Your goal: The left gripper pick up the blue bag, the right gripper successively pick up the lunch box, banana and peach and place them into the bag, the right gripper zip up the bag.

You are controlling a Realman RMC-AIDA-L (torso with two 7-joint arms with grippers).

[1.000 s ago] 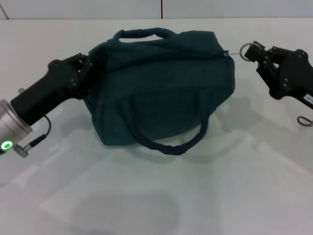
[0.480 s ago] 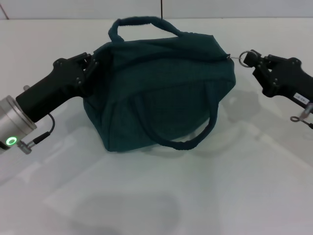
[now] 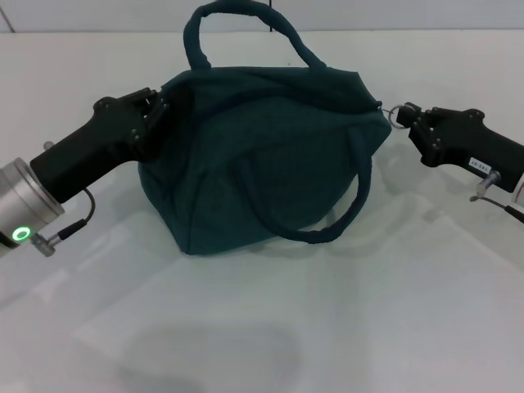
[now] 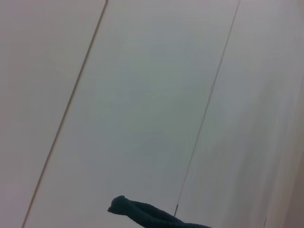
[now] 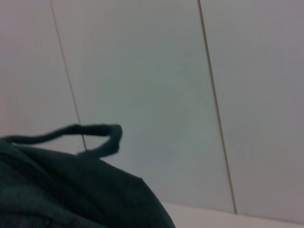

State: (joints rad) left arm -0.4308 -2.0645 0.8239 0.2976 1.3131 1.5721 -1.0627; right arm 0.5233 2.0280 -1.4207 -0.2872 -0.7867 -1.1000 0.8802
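The blue bag [image 3: 270, 155] stands mid-table in the head view with its top closed. One loop handle [image 3: 246, 20] stands up behind and the other hangs down the front. My left gripper [image 3: 157, 110] is shut on the bag's left end. At the bag's right top corner, my right gripper [image 3: 408, 121] is pinched on the zipper's ring pull [image 3: 395, 114]. The left wrist view catches only a bit of handle [image 4: 142, 214]. Bag fabric [image 5: 71, 194] and a handle loop [image 5: 90, 130] fill the right wrist view's lower part. The lunch box, banana and peach are out of view.
The white table [image 3: 344, 327] spreads in front of the bag. A pale panelled wall [image 3: 409, 12] with a dark seam rises behind it. A metal ring pin [image 3: 485, 191] dangles from the right arm.
The bag has straightened up and its rear handle has risen. My right gripper has dropped and moved in toward the bag's right corner with the ring pull. The left gripper has barely moved.
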